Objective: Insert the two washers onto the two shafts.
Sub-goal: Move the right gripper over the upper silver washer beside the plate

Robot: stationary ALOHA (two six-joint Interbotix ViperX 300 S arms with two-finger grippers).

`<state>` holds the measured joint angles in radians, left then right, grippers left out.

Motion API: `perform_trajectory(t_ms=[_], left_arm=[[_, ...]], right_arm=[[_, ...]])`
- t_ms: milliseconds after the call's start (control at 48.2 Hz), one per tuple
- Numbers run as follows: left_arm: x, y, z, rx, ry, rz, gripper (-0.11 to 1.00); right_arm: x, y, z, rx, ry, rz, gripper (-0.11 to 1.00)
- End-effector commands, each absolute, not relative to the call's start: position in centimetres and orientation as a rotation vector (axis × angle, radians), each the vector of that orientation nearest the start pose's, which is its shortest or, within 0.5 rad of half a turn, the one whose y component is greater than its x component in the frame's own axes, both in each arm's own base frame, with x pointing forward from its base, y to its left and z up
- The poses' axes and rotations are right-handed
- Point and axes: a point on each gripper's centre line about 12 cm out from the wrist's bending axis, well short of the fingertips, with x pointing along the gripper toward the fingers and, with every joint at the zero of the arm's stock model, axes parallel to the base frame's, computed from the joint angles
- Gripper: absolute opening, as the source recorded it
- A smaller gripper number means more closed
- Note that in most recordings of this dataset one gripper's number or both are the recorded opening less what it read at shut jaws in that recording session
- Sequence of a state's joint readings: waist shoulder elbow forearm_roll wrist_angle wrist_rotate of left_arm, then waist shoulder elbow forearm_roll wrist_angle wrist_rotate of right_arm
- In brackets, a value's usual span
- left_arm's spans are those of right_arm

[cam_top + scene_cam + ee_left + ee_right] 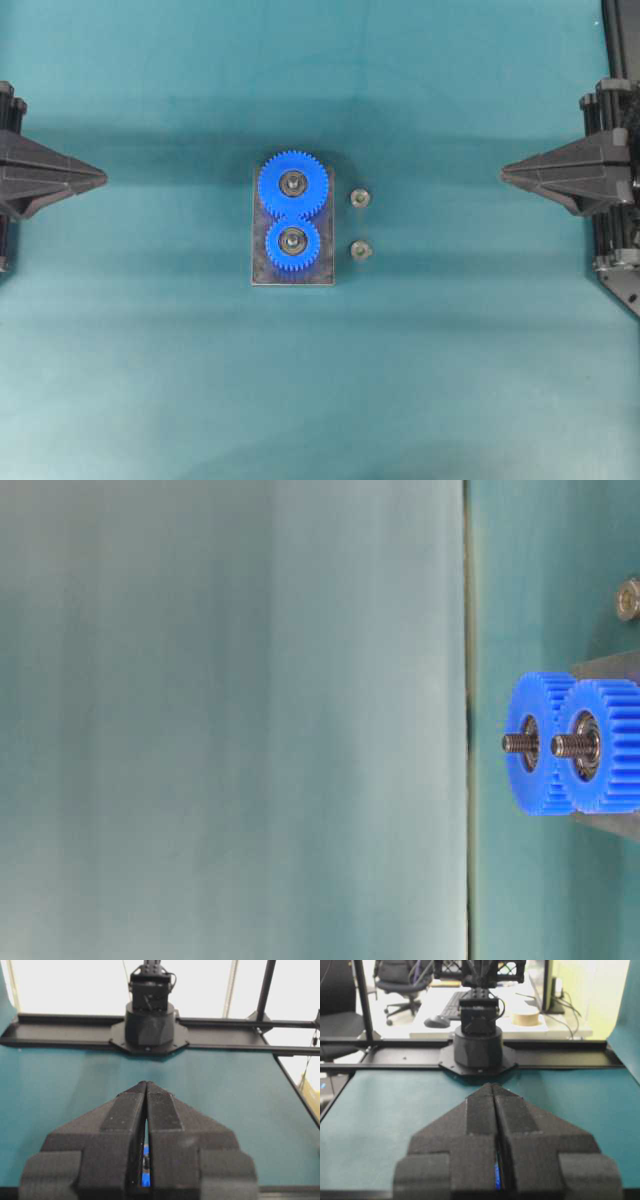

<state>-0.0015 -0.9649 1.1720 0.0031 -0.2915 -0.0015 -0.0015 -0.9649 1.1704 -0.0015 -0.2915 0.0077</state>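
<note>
Looking first at the washers, we see two small metal ones lying flat on the teal worktop (150, 400): one washer (359, 198) and a second washer (361, 250), a little apart from each other. Both sit between the two tools, nearer the right tool (503, 175) than the left tool (104, 178), and well apart from either. One of them also shows in the table-level view (628, 598), resting on the worktop beside the fixture.

Just beside the washers, on the side toward the left tool, we have the grey base plate (320, 272). It carries a large blue gear (292, 184) and a smaller blue gear (293, 241), their teeth meshed. Each gear has a metal bearing at its centre, and from the table-level view we see a threaded shaft (558, 745) standing up out of the nearer gear, and another shaft (515, 743) out of the farther one. Neither shaft carries a washer.

Out at the edges now: the left tool has its jaws pressed together, and its wrist view shows the two black fingers (125, 1125) meeting tip to tip, with nothing between them. The right tool is the same, with fingers (512, 1120) closed flush and empty. Both tools point inward toward the gears, level with each other, and touch nothing.
</note>
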Motion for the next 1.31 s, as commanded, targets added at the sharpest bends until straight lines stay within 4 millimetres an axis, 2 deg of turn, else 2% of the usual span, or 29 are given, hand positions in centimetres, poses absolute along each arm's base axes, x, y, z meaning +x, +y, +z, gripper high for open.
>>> perform_trajectory(t_ms=[0,145,270,436,540,830,1142,1204,1287], left_arm=[[20.0,-0.5,30.6,-0.038,-0.124,-0.026,0.00],[20.1,-0.6,30.3,-0.110,-0.095,-0.034,0.00],[20.8,-0.6,29.2,-0.117,0.016,-0.029,0.00],[22.4,-0.6,27.4,-0.092,0.227,-0.015,0.00],[23.0,-0.6,27.2,-0.075,0.295,-0.013,0.00],[23.6,-0.5,26.9,-0.037,0.411,-0.012,0.00],[23.5,-0.5,26.2,-0.026,0.437,-0.012,0.00],[23.4,-0.4,26.0,-0.027,0.443,-0.009,0.00],[23.4,-0.4,25.9,-0.027,0.442,-0.009,0.00]], right_arm=[[20.4,-0.4,28.9,0.024,-0.052,-0.019,0.02],[21.7,-1.2,23.8,0.226,0.342,-0.090,0.01],[22.9,-1.7,21.7,0.198,0.541,-0.110,0.01],[25.4,-3.3,20.1,0.141,0.646,-0.155,0.01],[27.1,-4.2,18.8,0.158,0.718,-0.179,0.01],[31.1,-5.3,15.4,0.166,0.900,-0.192,0.01],[33.1,-5.8,13.8,0.136,0.921,-0.185,0.01],[33.4,-5.9,13.4,0.134,0.932,-0.185,0.05],[33.7,-6.1,13.0,0.139,0.942,-0.189,0.19]])
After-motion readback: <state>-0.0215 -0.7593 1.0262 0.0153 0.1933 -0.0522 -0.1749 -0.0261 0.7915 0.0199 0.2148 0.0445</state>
